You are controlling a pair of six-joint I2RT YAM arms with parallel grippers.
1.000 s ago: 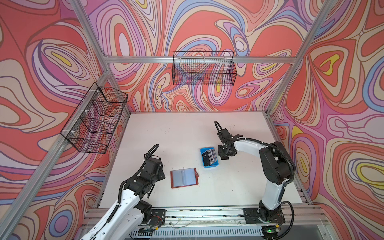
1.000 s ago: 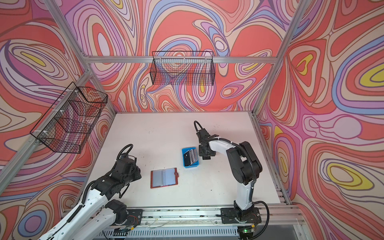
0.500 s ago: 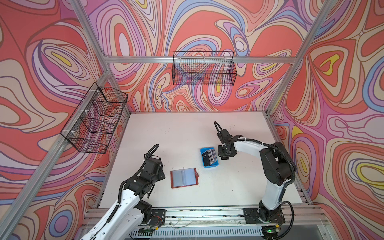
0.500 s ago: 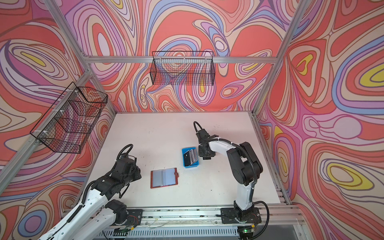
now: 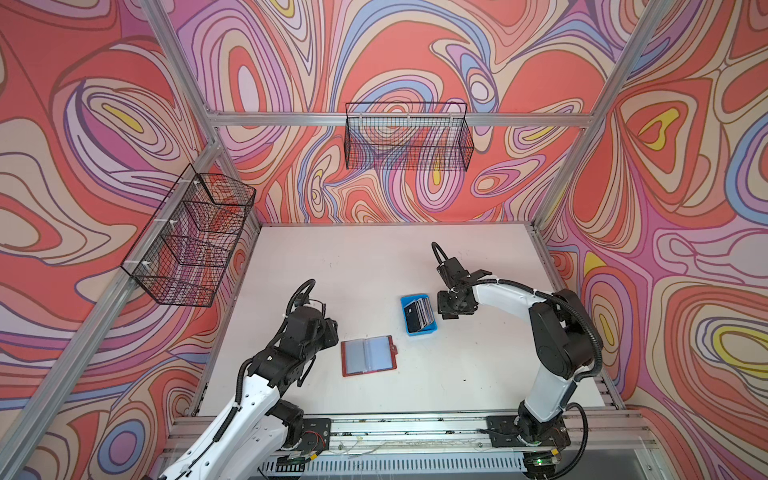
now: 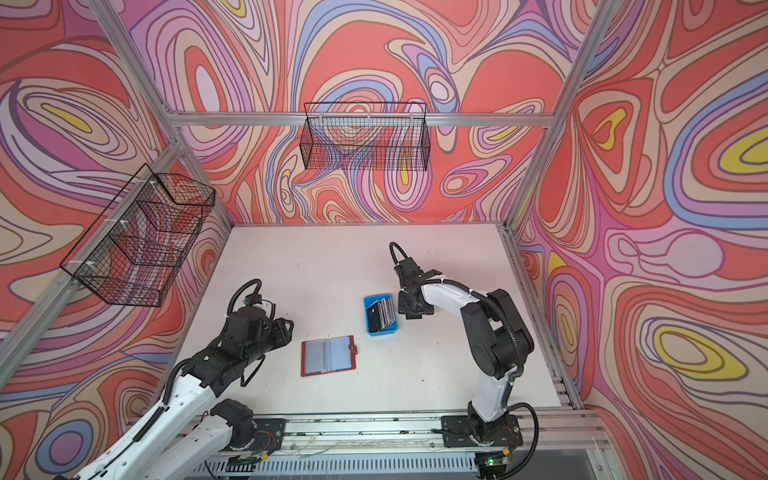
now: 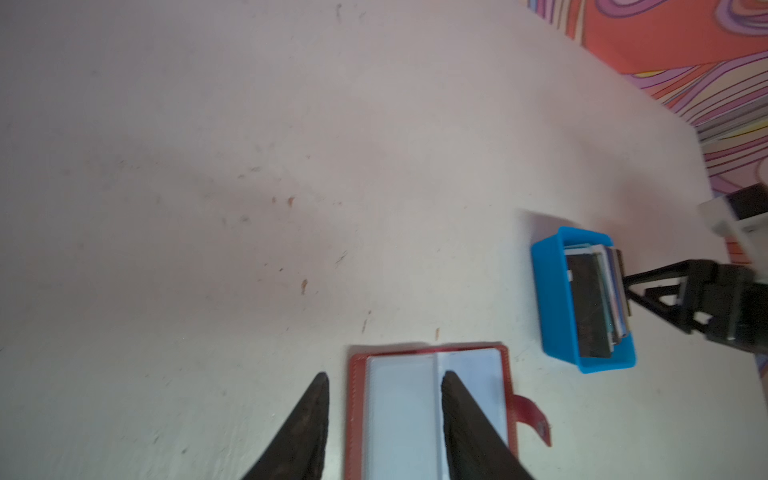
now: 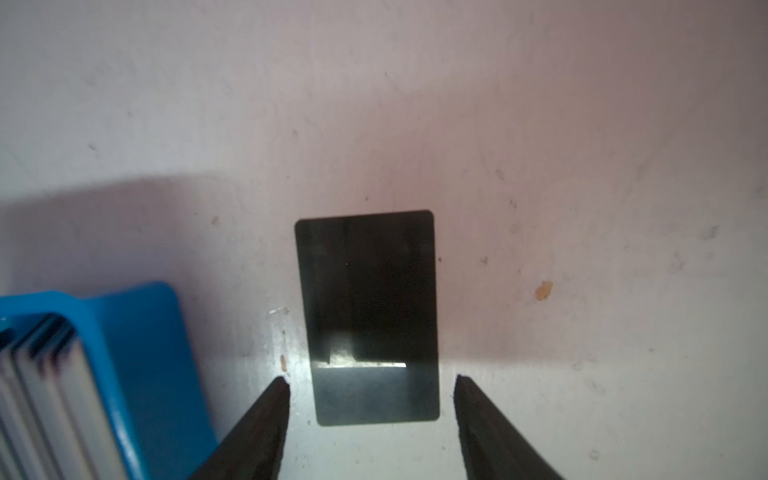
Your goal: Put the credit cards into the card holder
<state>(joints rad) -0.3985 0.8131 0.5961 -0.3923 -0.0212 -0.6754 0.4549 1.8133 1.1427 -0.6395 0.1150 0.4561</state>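
1. The card holder (image 5: pixel 368 356) lies flat and wide open on the white table (image 5: pixel 353 266), towards the near side and about in the middle. Its greyish sleeves (image 7: pixel 399 411) face up and the snap tab (image 7: pixel 532 415) sticks out to the right.
2. Most of the credit cards (image 5: pixel 419 312) stand on edge in a little blue tray (image 5: pixel 428 330), just right of the holder and a bit farther back. They lean together with a dark one on the left side of the pack.
3. One black card (image 8: pixel 365 291) is out of the tray. It lies flat on the table just right of it, close but not touching.
4. The right gripper (image 8: pixel 370 380) is right over that black card with its jaws apart, one fingertip on each side of the card's end. You can see table between each tip and the card, so nothing's pinched.
5. In both top views that gripper hides the loose card.
6. The left gripper (image 7: pixel 384 376) is moving well above the table by the holder's left edge with its jaws apart and nothing in them. One tip is over the table, the other over the holder's middle fold. It doesn't touch the holder.
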